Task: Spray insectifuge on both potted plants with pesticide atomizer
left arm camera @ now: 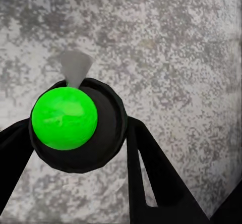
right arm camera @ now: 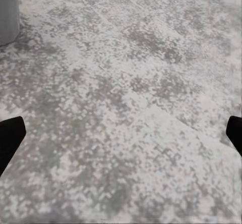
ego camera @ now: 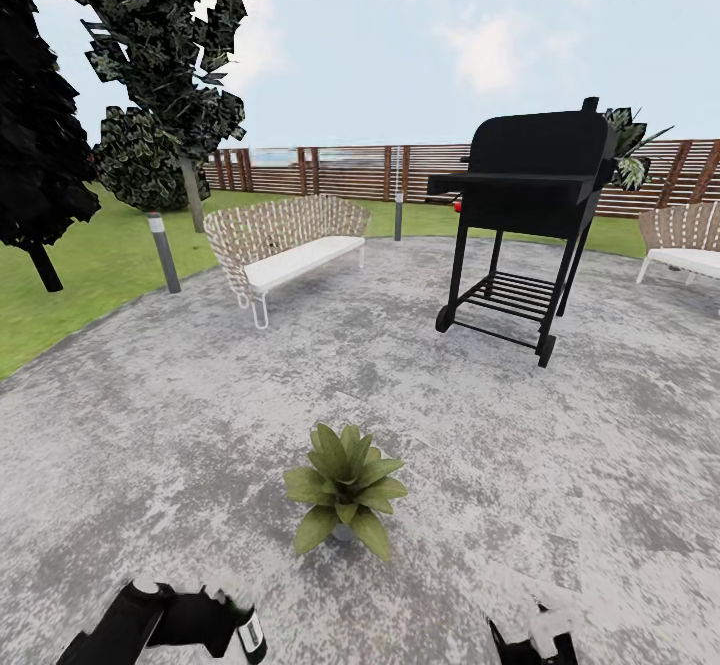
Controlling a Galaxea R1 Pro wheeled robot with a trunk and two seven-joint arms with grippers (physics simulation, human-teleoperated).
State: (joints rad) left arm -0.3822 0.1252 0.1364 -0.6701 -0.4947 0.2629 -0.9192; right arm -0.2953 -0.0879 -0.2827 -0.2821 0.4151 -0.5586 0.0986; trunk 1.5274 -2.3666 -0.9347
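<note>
**A:** Where is the atomizer (ego camera: 243,625) now?

**B:** In your left gripper (left arm camera: 101,148), low at the near left of the head view. The left wrist view looks down on its round top: a bright green dome in a dark ring, with a black finger (left arm camera: 151,173) against each side. The jaws are pinching it around the body.

**A:** How will it handle?

**B:** Likely light and rigid, a slim plastic bottle, probably smooth enough to twist if you squeeze off-centre. I would hold it at mid-body, clear of the nozzle.

**A:** And your right gripper (right arm camera: 121,133)?

**B:** Its jaws are spread wide, nothing between them, over bare patio (ego camera: 560,445).

**A:** The plant (ego camera: 345,490)?

**B:** One rosette in a small grey pot (right arm camera: 7,12) stands on the patio just ahead, near centre. I cannot make out any whitish specks on its leaves. A black grill (ego camera: 530,215) and a wicker bench (ego camera: 285,245) stand farther back.
</note>
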